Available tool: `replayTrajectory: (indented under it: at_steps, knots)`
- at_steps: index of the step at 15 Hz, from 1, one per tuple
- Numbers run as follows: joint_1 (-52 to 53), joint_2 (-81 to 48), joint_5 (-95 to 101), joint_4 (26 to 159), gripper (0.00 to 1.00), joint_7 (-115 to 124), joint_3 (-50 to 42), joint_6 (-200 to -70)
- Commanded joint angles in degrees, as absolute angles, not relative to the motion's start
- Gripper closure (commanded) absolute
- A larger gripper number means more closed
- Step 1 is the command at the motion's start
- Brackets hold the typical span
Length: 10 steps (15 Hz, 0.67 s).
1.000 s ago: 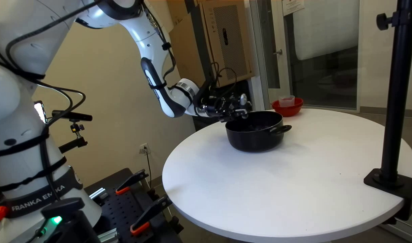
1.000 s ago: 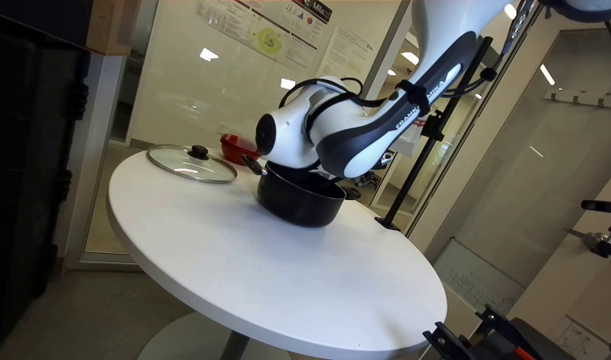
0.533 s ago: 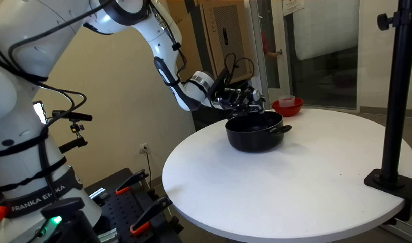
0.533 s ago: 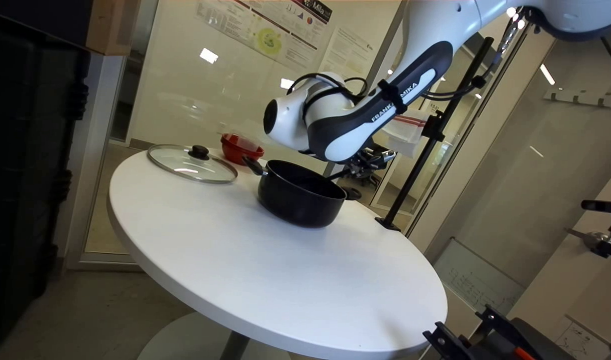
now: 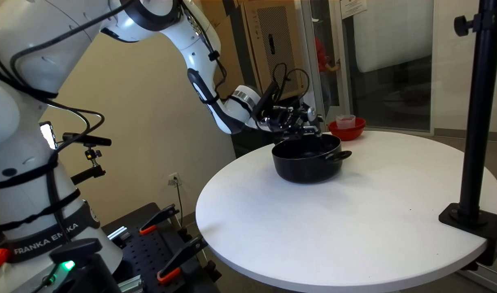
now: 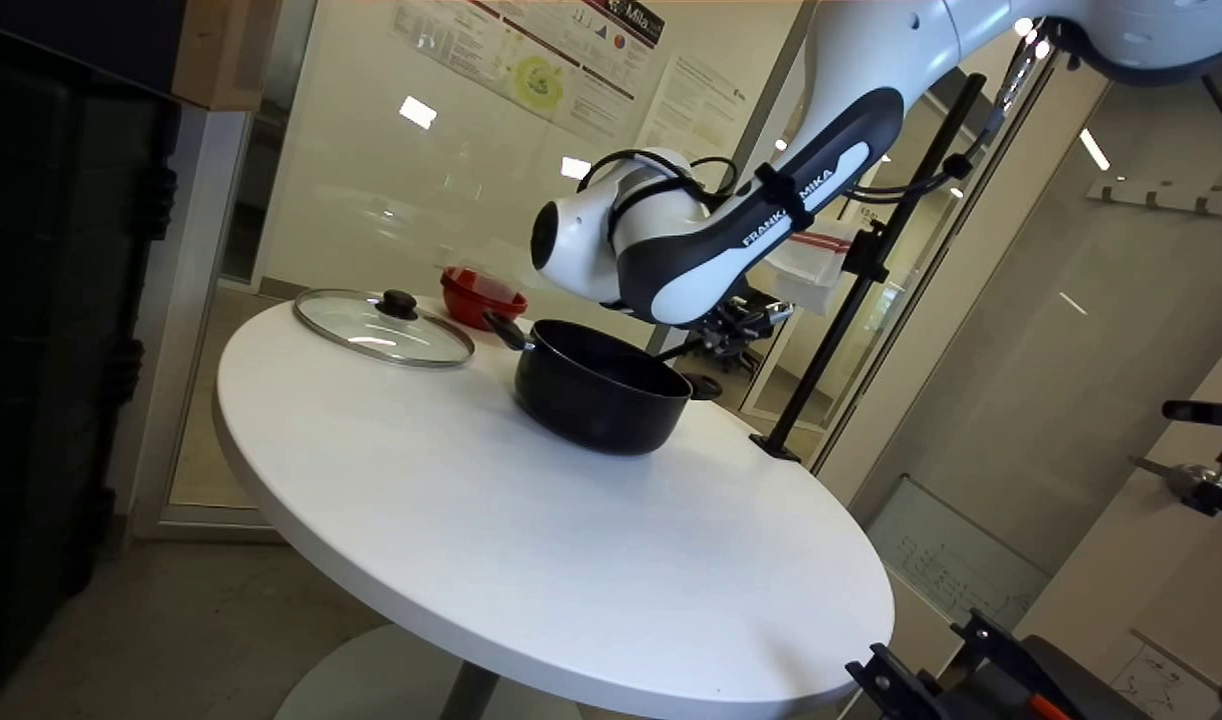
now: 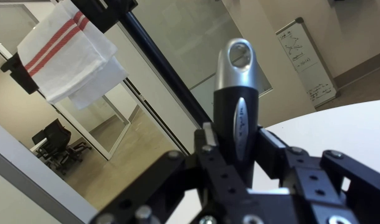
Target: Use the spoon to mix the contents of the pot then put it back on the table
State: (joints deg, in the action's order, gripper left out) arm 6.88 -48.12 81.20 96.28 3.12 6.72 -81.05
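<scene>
Wrist view: spoon (image 7: 235, 112), long-handled, represented by its black grip and a silver end cap pierced by a hole; judged light, stiff and not fragile, the smooth cap likely to be slippery, the black grip best suited to being taken hold of. Jaws: clamped on that black grip from both sides, below the cap, parted only by its thickness; nothing else is seen to be touched. In an exterior view: pot (image 6: 599, 408), black, round, with two side handles, stood upright on the white tabletop (image 6: 531, 560); the spoon's dark shaft is slanted across the rim into it, the far end being hidden by the wall; whether the rim is touched cannot be told. Glass lid (image 6: 376, 333), laid flat near the pot; red bowl (image 6: 479, 300), placed close behind it. In an exterior view: clear container (image 5: 345, 121), set in the red bowl; the jaws are shown at the far rim of the pot; what lies within is too dark to be made out. Mixing is judged to be in hand; the spoon, gripped near one end, may be swivelled in the jaws if pressed hard against the pot's wall.
</scene>
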Motion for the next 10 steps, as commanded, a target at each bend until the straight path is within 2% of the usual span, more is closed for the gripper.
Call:
replayTrajectory:
  at_steps: [1,10]
  knots:
    - [9.4,-50.4,80.8,94.0,0.92,4.4,6.7,-80.4]
    - [14.3,-53.4,81.9,93.8,0.92,5.9,7.9,-81.7]
